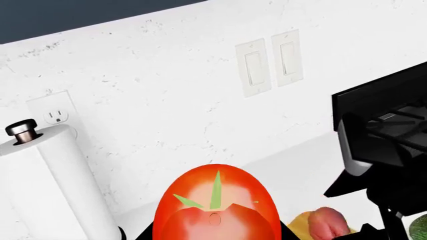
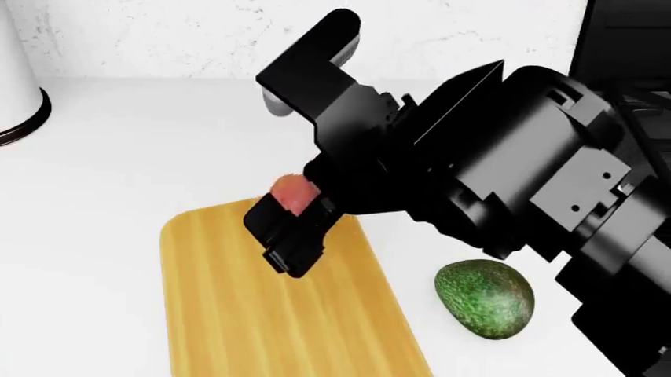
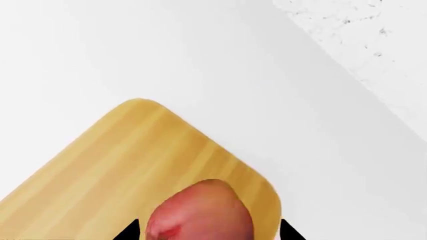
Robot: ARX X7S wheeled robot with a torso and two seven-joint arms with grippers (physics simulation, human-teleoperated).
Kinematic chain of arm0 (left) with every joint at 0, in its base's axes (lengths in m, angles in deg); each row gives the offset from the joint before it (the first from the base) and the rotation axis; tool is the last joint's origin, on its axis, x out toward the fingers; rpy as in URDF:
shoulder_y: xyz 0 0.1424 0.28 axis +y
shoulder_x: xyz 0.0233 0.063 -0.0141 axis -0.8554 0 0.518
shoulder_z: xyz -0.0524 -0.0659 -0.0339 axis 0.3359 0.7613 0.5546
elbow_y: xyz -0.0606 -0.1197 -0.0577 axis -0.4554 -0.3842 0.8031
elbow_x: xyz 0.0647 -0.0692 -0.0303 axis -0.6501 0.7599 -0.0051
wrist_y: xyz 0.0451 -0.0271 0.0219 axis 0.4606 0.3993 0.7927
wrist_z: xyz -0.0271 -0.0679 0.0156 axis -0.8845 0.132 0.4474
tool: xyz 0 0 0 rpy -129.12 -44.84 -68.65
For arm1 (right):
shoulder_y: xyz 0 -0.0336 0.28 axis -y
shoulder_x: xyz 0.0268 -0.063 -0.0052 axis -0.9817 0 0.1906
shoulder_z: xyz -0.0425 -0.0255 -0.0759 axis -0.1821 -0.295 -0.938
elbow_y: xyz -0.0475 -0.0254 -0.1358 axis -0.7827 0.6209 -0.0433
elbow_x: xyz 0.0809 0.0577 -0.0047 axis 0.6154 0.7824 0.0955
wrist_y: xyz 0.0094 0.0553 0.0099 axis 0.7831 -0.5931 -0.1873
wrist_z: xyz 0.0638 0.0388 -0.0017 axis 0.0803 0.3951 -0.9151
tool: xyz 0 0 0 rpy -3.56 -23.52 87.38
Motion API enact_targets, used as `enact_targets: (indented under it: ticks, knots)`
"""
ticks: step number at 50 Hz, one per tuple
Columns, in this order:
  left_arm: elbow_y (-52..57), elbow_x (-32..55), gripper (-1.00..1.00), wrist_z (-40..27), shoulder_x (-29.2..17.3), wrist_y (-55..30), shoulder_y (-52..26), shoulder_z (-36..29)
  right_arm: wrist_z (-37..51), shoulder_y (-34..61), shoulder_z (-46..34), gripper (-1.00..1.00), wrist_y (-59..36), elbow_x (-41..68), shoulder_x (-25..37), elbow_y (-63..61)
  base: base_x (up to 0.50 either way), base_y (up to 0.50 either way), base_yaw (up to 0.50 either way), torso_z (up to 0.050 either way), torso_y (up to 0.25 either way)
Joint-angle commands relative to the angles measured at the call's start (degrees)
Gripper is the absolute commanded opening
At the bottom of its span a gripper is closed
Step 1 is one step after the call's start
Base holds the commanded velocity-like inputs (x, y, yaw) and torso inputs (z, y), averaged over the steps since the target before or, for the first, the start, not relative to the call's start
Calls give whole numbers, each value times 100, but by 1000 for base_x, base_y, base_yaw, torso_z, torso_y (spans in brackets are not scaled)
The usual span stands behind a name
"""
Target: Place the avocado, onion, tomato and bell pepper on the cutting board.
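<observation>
My right gripper point(image 2: 294, 224) is shut on the pinkish bell pepper point(image 2: 295, 192) and holds it over the far end of the wooden cutting board point(image 2: 262, 314). The right wrist view shows the bell pepper point(image 3: 200, 212) between the black fingers, just above the cutting board's point(image 3: 127, 160) corner. My left gripper point(image 1: 215, 235) is shut on the glossy red tomato point(image 1: 217, 205), and it is out of the head view. The dark green avocado point(image 2: 485, 298) lies on the counter right of the board. The yellow rounded shape point(image 1: 301, 225) beside the bell pepper point(image 1: 328, 222) is the cutting board's corner. I cannot see the onion.
A paper towel roll point(image 1: 50, 185) stands at the left by the wall outlet point(image 1: 55, 112). A black stove point(image 1: 393, 120) is at the right. My right arm point(image 2: 504, 173) covers the counter behind the board.
</observation>
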Motion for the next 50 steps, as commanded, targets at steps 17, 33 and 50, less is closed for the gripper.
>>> enact_targets:
  ticks: [17, 33, 50]
  knots:
    - [-69, 111, -100, -116, 51, -7, -161, -41, 462, 722, 542, 100, -278, 333, 598, -995, 0, 0, 0, 1, 1]
    - [-164, -210, -100, 34, 487, -5, 37, -255, 1651, 693, 1168, 100, -155, 777, 1121, -1576, 0, 0, 0, 0, 0]
    - [-583, -1068, -100, 736, 1311, -224, 377, -773, 3478, 529, 1742, 100, 207, 891, 1674, -2465, 0, 0, 0, 0, 0]
